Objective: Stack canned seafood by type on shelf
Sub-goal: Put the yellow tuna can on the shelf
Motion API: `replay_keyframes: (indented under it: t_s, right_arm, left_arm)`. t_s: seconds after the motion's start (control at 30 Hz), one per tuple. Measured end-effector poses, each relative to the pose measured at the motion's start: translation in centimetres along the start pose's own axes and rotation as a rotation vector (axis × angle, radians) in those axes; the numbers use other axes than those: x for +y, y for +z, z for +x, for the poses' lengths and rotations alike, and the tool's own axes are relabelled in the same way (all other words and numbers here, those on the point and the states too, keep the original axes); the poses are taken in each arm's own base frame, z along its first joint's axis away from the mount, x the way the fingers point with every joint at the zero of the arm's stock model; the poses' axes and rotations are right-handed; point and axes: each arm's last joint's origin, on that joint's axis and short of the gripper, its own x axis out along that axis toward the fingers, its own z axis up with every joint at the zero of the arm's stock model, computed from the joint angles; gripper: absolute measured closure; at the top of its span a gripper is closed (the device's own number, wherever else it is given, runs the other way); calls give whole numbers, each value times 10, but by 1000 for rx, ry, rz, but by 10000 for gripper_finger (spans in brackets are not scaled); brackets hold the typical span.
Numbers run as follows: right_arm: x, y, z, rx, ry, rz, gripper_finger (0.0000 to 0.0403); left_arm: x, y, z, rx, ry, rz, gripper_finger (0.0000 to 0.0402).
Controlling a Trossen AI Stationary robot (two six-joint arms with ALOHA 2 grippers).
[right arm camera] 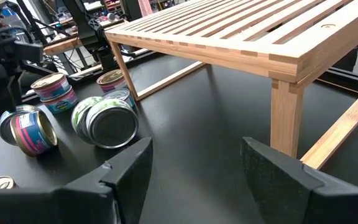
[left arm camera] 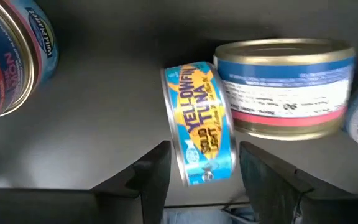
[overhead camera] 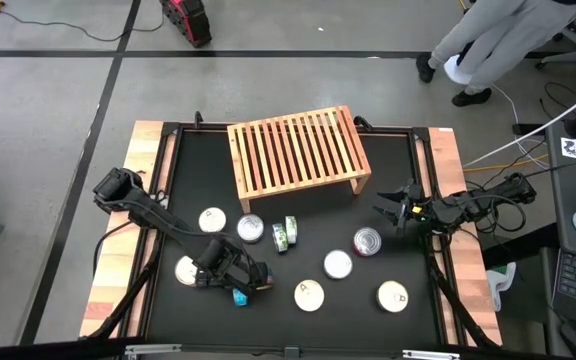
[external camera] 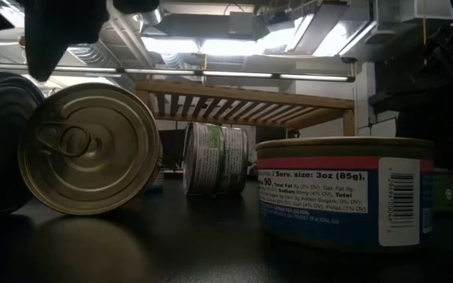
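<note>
We see the left claw (overhead camera: 251, 285) low over the black table (overhead camera: 388, 180), near its front edge. Its fingers (left arm camera: 151, 177) stand apart on either side of a yellowfin tuna can (left arm camera: 201, 124) that rests on its edge; whether they touch it we cannot tell. Just beyond this claw a can with a blue and red label (left arm camera: 284, 87) lies on its edge. Another tin with a white lid (overhead camera: 186, 269) lies behind the claw's wrist, touching or nearly touching the arm.

The right claw (overhead camera: 390, 210) hangs open near the table's right side, with nothing between its fingers (right arm camera: 126, 168). The wooden shelf (overhead camera: 298, 152) stands straight ahead of this claw, its near leg (right arm camera: 286, 118) close in front of the fingers, and its slatted top carries no tins. Beside this claw, toward the table's front, sits a red-sided can (overhead camera: 367, 241). Farther along the table from it, toward the left claw, a pair of green-labelled cans (right arm camera: 104, 121) lies on edge, with a silver-lidded tin (overhead camera: 251, 228) and a white-lidded one (overhead camera: 212, 220) beyond them. Three more white-lidded cans (overhead camera: 338, 264) (overhead camera: 309, 295) (overhead camera: 392, 296) sit between the two claws, toward the front.

A person (overhead camera: 498, 40) stands on the floor beyond the table's far right corner.
</note>
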Motion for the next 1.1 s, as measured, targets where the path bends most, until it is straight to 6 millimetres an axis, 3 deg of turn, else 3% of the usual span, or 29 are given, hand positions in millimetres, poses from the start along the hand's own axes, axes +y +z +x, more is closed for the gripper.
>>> replay_keyframes:
  t_s: [0.2,0.47,0.63,0.77,0.93,1.1]
  right_arm:
    - [0,0,0,0,0,0,160]
    - [0,0,0,1,0,-1,160]
    - [0,0,0,0,0,0,160]
    - [0,0,0,0,0,0,160]
    - [0,0,0,-2,1,2,160]
    - [0,0,0,-1,1,1,160]
  left_arm:
    - [0,-1,5,-14,13,14,219]
    - [-3,-1,28,-39,65,95,219]
    - [-3,0,28,-43,72,126,228]
    - [-2,1,25,-43,73,150,267]
    - [0,4,14,-46,65,197,267]
    - [4,15,-12,-86,25,224,267]
